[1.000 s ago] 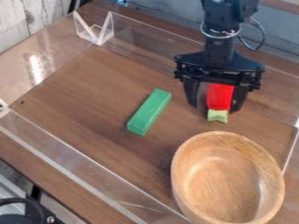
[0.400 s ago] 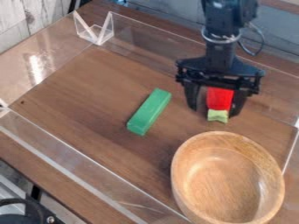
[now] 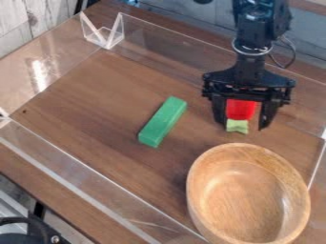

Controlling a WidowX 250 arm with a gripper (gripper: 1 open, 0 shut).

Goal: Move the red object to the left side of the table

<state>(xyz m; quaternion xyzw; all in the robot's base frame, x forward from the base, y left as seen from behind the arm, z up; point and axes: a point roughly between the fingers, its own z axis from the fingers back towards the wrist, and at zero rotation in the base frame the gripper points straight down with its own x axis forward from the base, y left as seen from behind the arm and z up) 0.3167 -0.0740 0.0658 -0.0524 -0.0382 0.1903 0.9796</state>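
Observation:
The red object [image 3: 241, 111], a small red toy with a green end pointing toward the front, lies on the dark wooden table [image 3: 102, 95] at the right. My gripper [image 3: 245, 112] hangs straight over it, open, with one black finger [image 3: 219, 107] on each side of the toy. The jaws are wide and do not press on the toy. Whether the fingertips touch the tabletop is unclear.
A green rectangular block [image 3: 162, 122] lies near the table's middle, left of the gripper. A round wooden bowl [image 3: 249, 195] fills the front right corner. Low clear acrylic walls [image 3: 76, 172] edge the table, and a clear stand [image 3: 102, 31] sits at the back left.
The arm has shifted a little to the right and slightly down. The gripper stays open around the red toy, which has not moved.

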